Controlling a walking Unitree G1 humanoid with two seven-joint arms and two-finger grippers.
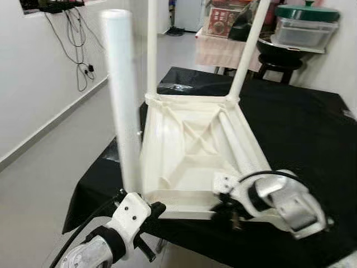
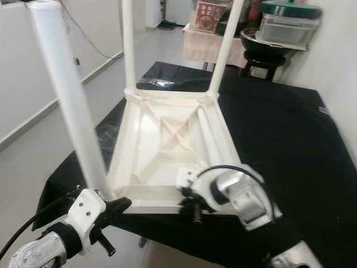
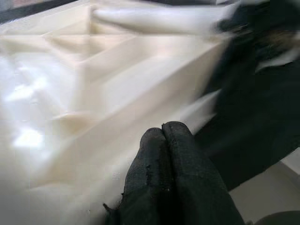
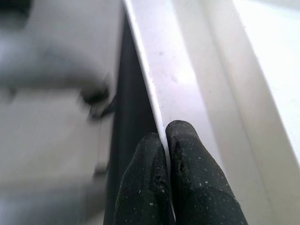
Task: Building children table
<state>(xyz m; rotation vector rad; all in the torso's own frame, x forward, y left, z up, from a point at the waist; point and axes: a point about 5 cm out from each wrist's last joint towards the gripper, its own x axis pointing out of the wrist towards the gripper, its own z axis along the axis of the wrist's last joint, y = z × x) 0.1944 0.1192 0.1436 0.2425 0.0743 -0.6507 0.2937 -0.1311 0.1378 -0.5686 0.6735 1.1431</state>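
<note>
Cream plastic children table (image 1: 189, 151) lies upside down on a black-draped table (image 1: 301, 139), ribbed underside up, three white legs (image 1: 124, 100) standing upright, a fourth lying inside the frame. Its near rim sits at the cloth's front edge. Left gripper (image 3: 164, 136), fingers pressed together, touches that rim. Right gripper (image 4: 166, 133) pinches the rim edge. Open floor (image 1: 50, 167) lies to the left.

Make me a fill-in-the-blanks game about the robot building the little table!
1. The white table top lies upside down on a ____ cloth.
2. ____ legs stand up from it.
3. One more leg lies ____ the table top.
4. Both grippers' fingers are ____.

Missing words: black; three; inside; shut
</note>
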